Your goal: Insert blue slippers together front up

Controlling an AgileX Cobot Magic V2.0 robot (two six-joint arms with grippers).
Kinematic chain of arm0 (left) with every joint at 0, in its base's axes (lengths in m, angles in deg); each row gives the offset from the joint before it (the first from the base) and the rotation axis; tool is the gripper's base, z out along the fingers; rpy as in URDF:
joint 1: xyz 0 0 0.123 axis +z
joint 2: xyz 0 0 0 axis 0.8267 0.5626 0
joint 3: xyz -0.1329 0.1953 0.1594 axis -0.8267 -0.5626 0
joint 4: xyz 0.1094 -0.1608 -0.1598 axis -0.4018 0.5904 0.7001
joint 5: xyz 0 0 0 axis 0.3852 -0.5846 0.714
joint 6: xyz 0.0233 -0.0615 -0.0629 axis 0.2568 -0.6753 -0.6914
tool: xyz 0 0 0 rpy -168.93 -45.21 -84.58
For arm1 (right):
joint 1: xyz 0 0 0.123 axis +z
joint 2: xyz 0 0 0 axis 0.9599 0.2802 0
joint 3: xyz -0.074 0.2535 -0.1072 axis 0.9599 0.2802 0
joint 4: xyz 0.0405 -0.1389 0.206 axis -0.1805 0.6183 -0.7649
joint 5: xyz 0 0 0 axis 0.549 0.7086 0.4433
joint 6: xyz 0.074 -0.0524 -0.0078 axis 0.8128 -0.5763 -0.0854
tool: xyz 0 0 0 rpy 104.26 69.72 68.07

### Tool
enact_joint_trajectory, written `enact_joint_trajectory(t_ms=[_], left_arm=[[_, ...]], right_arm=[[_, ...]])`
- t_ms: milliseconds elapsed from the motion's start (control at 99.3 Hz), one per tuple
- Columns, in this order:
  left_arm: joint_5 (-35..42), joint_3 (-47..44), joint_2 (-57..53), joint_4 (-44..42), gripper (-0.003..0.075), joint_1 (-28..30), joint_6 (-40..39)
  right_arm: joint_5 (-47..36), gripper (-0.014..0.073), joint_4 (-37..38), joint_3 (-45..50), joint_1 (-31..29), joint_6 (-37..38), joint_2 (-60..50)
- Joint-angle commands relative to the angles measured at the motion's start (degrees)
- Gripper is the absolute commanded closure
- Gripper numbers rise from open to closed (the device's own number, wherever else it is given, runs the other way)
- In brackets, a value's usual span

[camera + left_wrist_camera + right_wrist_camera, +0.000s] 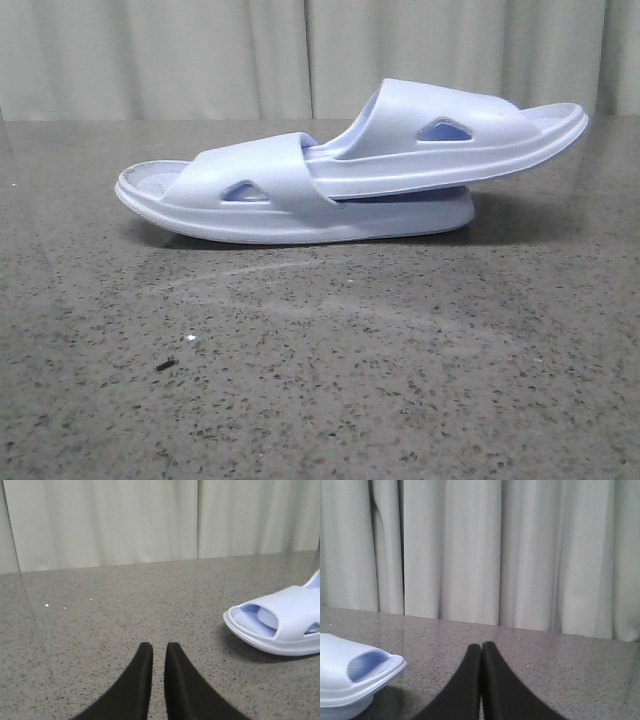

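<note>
2 blue slippers (340, 180) nested on the bench (320, 380).
Left fingers (159, 652) barely parted, right fingers (481, 650) closed, both empty; the propped upper slipper could slide out.

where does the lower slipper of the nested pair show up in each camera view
Front view: the lower slipper lies flat on the table at centre-left, with the upper slipper pushed under its strap.
Left wrist view: one open end of the lower slipper shows at the right edge.
Right wrist view: a slipper end shows at the lower left; which slipper it is cannot be told.
Shared landmark: the pale curtain behind the speckled grey table.
</note>
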Motion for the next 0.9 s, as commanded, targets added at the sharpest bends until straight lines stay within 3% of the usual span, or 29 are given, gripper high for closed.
enact_joint_trajectory(t_ms=[0, 232, 342, 493, 634, 886], left_arm=[[0.7, 1.6, -0.7, -9.1, 0.0704, -0.5, -6.2], [2.9, 1.6, -1.4, -46.7, 0.0704, -0.6, -45.3], [4.3, 1.4, -1.4, -62.4, 0.0704, -1.2, -60.3], [14.8, -1.7, -2.7, -81.5, 0.0704, -1.7, -78.7], [24.3, -6.1, -4.9, -87.6, 0.0704, -1.7, -85.6], [18.5, -6.5, -7.9, -87.6, 0.0704, -1.7, -87.5]], right_arm=[[-3.2, 0.0701, 0.8, -1.5, -0.5, -0.6, 0.5], [-3.2, 0.0701, 0.8, -1.5, -0.5, -0.6, 0.5], [-3.2, 0.0701, 0.8, -1.5, -0.5, -0.6, 0.5], [-3.2, 0.0701, 0.8, -1.5, -0.5, -0.6, 0.5], [-3.2, 0.0701, 0.8, -1.5, -0.5, -0.6, 0.5], [-3.2, 0.0701, 0.8, -1.5, -0.5, -0.6, 0.5]])
